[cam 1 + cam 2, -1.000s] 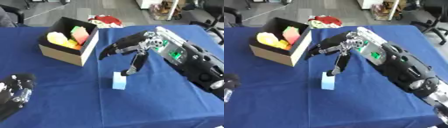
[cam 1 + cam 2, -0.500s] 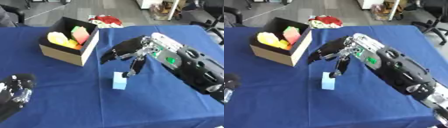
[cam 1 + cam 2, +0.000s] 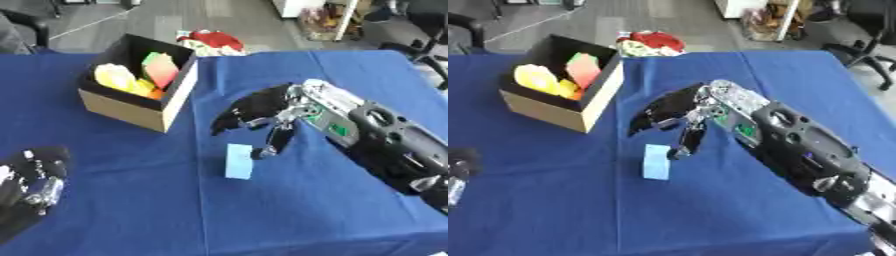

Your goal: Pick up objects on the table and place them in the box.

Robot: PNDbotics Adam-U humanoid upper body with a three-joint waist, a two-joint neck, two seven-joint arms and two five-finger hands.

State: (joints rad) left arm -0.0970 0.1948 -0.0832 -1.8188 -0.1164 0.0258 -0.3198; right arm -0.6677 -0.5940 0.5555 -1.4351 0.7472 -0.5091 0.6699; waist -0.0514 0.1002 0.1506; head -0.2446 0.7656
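A small light-blue block (image 3: 239, 161) stands on the blue table near its middle. My right hand (image 3: 262, 112) hovers just above and to the right of it, fingers spread and open, thumb pointing down beside the block without touching it. The cardboard box (image 3: 133, 107) sits at the back left and holds a yellow item (image 3: 113, 77), a red-and-green item (image 3: 159, 69) and something orange. My left hand (image 3: 31, 175) hovers at the lower left edge, fingers relaxed, holding nothing.
A red and white bundle (image 3: 206, 42) lies past the table's far edge behind the box. The blue tablecloth (image 3: 157, 210) stretches bare in front of the block. Office chairs stand at the far right.
My right hand has drifted slightly to the right and lower beside the block. The picture as a whole has not shifted. The block and box stay put.
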